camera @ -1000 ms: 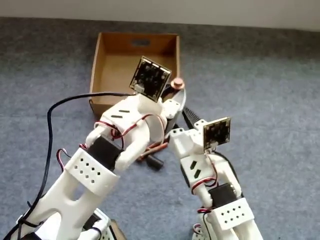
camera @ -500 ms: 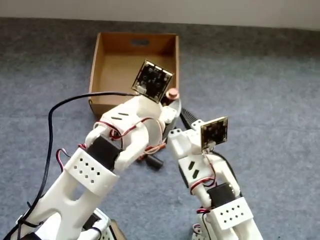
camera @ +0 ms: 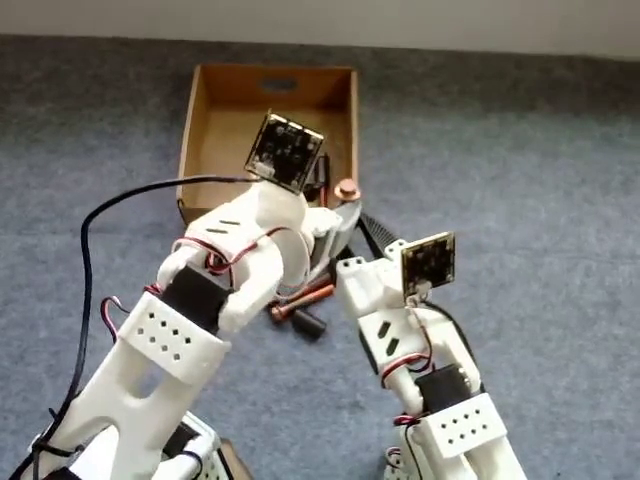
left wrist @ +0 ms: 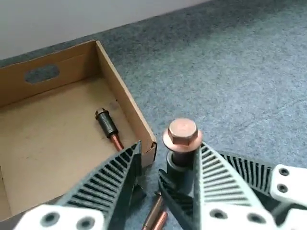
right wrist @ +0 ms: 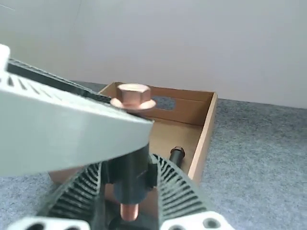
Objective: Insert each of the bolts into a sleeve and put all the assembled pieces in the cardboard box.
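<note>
Copper-toned metal bolt [left wrist: 181,134], faintly shiny; matt black sleeve [right wrist: 128,175]; matt brown cardboard box [camera: 200,110]; rough grey carpet [camera: 520,150].

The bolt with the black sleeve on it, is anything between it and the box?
Yes. The right hand holds the bolt upright just outside the box, beside the box's side wall. One finger of the open left hand is in between.
</note>
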Action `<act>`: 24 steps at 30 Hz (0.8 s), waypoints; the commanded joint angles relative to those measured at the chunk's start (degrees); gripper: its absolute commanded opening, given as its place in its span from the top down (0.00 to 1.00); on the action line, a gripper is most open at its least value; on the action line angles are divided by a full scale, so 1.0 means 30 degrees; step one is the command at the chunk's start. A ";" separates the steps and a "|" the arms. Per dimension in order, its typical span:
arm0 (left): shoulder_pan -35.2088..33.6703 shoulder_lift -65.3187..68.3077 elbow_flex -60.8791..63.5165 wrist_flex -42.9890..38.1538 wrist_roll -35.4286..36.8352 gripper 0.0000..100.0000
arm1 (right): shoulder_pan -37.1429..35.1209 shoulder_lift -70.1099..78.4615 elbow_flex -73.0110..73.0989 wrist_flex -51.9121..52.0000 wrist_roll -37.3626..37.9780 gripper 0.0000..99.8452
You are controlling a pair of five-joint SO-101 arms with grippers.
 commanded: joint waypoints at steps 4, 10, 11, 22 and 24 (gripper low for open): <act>-0.0044 -0.2535 -0.0630 0.0117 0.0059 0.82 | 0.0073 -0.0366 -0.0249 -0.0396 -0.0147 0.99; 0.0073 -0.4791 -0.0484 0.0176 0.0059 0.81 | 0.0073 -0.0366 -0.0249 -0.0396 -0.0147 0.99; 0.0073 -0.4703 -0.0484 0.0176 0.0059 0.81 | 0.0073 -0.0366 -0.0249 -0.0366 -0.0147 0.99; -0.4645 -0.4147 0.0484 0.1788 -0.1993 0.84 | 0.0103 -0.0278 -0.0220 -0.0278 -0.0147 0.99; -0.6696 -0.4205 0.1714 0.2608 -0.2637 0.90 | 0.0337 -0.0278 -0.0396 0.0571 -0.0147 0.99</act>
